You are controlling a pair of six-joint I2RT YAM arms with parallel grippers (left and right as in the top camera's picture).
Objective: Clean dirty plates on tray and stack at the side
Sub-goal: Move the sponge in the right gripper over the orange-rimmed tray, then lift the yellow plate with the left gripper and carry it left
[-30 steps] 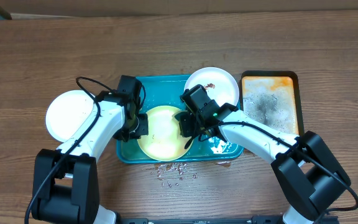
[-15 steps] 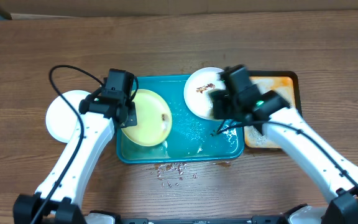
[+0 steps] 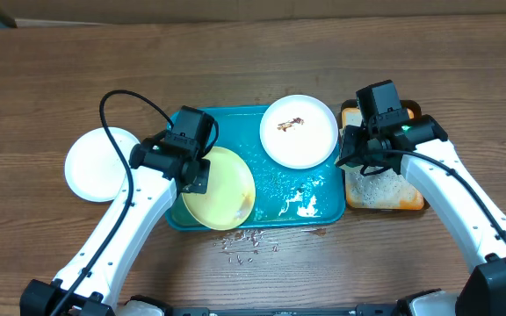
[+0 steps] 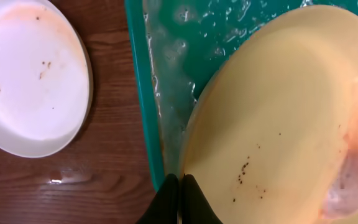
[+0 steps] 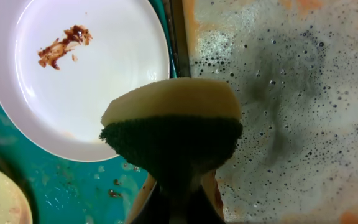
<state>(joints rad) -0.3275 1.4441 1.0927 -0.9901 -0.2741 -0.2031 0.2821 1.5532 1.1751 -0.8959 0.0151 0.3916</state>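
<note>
My left gripper (image 3: 197, 175) is shut on the rim of the pale yellow-green plate (image 3: 220, 190), which sits tilted over the front left of the teal tray (image 3: 310, 184). In the left wrist view the plate (image 4: 278, 118) shows dark specks and the jaws (image 4: 180, 202) pinch its edge. A white plate (image 3: 299, 130) with a brown smear lies at the tray's back right. Another white plate (image 3: 97, 163) rests on the table left of the tray. My right gripper (image 3: 367, 154) is shut on a yellow-and-green sponge (image 5: 173, 121) above the orange tray's left edge.
The narrow orange tray (image 3: 383, 189) with grey foam stands right of the teal tray. Water drops (image 3: 244, 241) lie on the wood in front of the teal tray. Foam and water patches (image 3: 301, 204) sit on the tray floor.
The right gripper has carried the sponge rightward off the yellow-green plate to the orange tray. The left gripper has shifted the yellow-green plate within the left part of the tray.
</note>
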